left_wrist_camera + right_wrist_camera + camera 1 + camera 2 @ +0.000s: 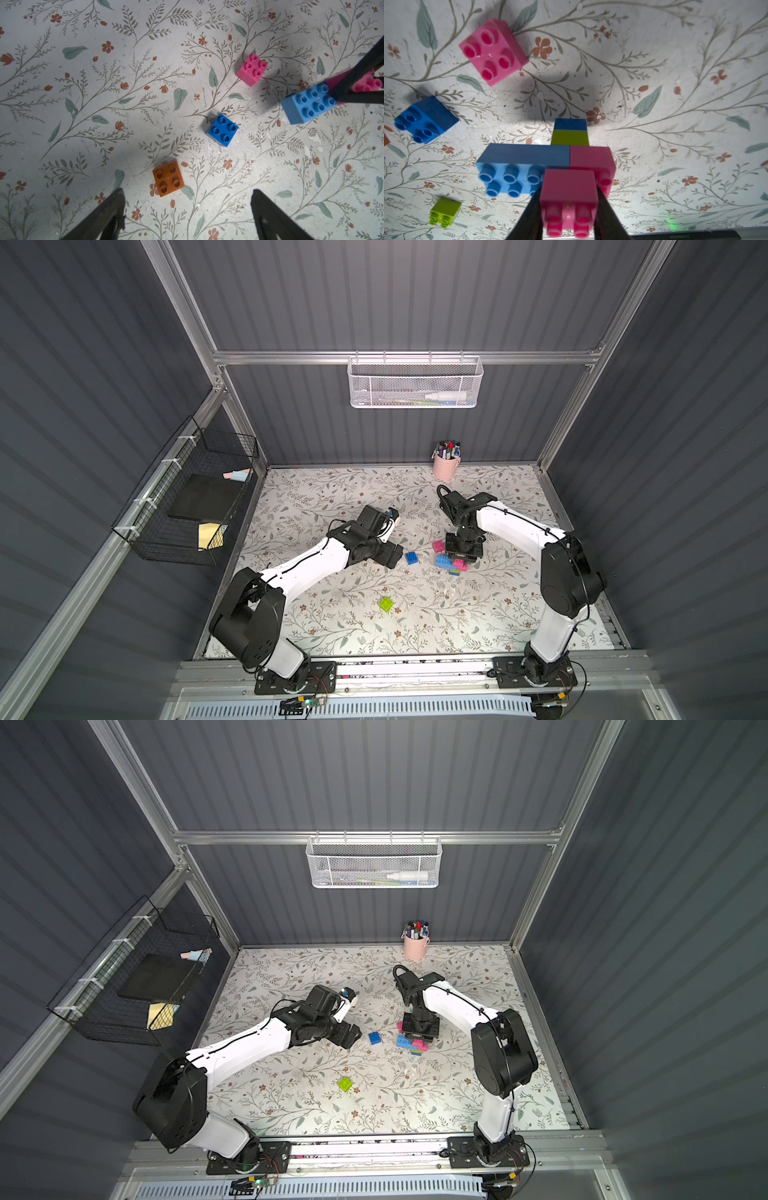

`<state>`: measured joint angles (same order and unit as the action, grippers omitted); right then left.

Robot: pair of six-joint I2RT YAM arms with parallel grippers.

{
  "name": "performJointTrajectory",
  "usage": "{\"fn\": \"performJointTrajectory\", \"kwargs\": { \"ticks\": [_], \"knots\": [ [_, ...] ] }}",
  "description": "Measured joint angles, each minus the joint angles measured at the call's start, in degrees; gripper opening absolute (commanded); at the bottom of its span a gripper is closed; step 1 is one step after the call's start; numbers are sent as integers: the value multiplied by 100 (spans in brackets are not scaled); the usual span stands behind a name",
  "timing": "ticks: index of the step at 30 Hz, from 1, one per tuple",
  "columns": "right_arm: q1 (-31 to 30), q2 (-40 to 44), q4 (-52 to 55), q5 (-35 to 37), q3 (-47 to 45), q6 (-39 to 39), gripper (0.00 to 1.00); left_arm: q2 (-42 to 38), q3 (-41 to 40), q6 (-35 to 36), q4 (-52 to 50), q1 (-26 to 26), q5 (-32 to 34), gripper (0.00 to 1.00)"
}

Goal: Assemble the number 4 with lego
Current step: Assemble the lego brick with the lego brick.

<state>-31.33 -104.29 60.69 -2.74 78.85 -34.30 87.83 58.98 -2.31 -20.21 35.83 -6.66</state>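
The 4 is partly built. A light-blue bar joins a pink square, and a green square and a blue square run on from there as the column. It stands upright on the table, right of centre, under my right arm.

My right gripper is closed on a pink brick, fingers clamped on two opposite sides, over the joint of bar and pink square. I can't tell whether it is seated or just above. Pressing it home is what's left, I judge, and maybe another piece after.

My left gripper hangs wide open and empty, with the orange brick just ahead of its fingers.

Spares lie loose: the pink spare and blue spare near the 4 but apart from it, the green spare well apart. The pen cup stands by the back wall. Nothing blocks the press.
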Motion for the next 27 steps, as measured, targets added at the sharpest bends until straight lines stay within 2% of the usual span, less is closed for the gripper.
{"fn": "performJointTrajectory", "kwargs": {
  "ticks": [11,17,21,27],
  "knots": [
    [0,129,-212,2,-221,-13,12,0,0,15,-2,0,0,91],
    [-2,140,-214,7,-199,0,19,0,0,17,-2,0,2,91],
    [-2,138,-219,13,-199,2,6,0,0,17,-2,0,2,91],
    [-31,103,-256,37,-260,9,5,0,0,17,-2,0,4,91]
  ]
}}
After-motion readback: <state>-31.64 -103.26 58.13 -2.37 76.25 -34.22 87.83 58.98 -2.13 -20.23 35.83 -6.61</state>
